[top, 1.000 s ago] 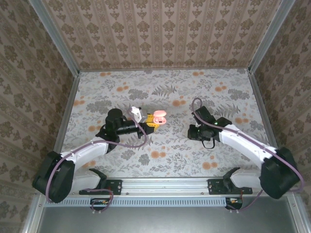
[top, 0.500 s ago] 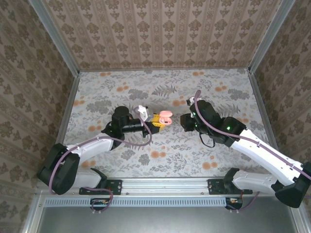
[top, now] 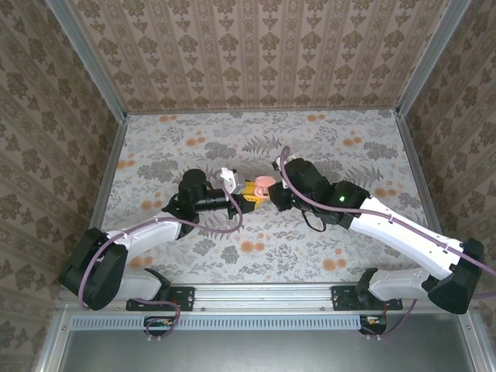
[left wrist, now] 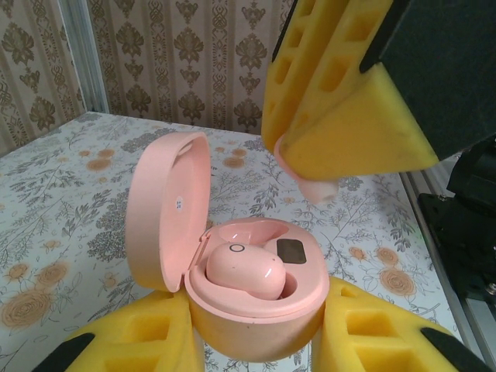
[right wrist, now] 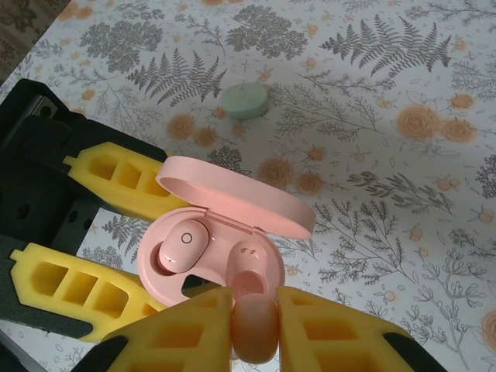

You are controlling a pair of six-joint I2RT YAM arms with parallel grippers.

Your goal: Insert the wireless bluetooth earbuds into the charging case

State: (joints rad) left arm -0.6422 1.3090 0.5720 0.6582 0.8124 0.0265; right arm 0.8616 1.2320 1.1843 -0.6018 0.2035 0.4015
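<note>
In the overhead view, both arms reach up from the bottom edge and meet at the centre of the frame. The left gripper (top: pixel 248 194) comes in from the left, and its yellow jaws are clamped on a pink charging case (top: pixel 262 186). The right gripper (top: pixel 273 194) faces it from the right, just beside the case.

In the left wrist view, the case sits at the bottom centre between that gripper's two yellow fingers (left wrist: pixel 132 341). It is upright, with its lid (left wrist: pixel 167 209) swung open to the left. A seated earbud (left wrist: pixel 244 271), also pink, fills the left socket, while the right socket behind it is bare. In the upper right of that view, the right gripper's yellow fingertips pinch a second earbud (left wrist: pixel 314 184). This one hangs above the open case, a little apart from the rim.

In the right wrist view, the pinched bud is at the bottom centre between the closed jaws. It is just in front of the bare socket, and the seated one lies left of it.

Beyond the case, near the top centre of that view, a pale mint piece (right wrist: pixel 245 101) lies on the flower-printed table (right wrist: pixel 387 194), well apart from the grippers. I cannot tell whether it is a case or a bud.

The patterned wall (top: pixel 263 54) closes off the far side in the overhead view.
</note>
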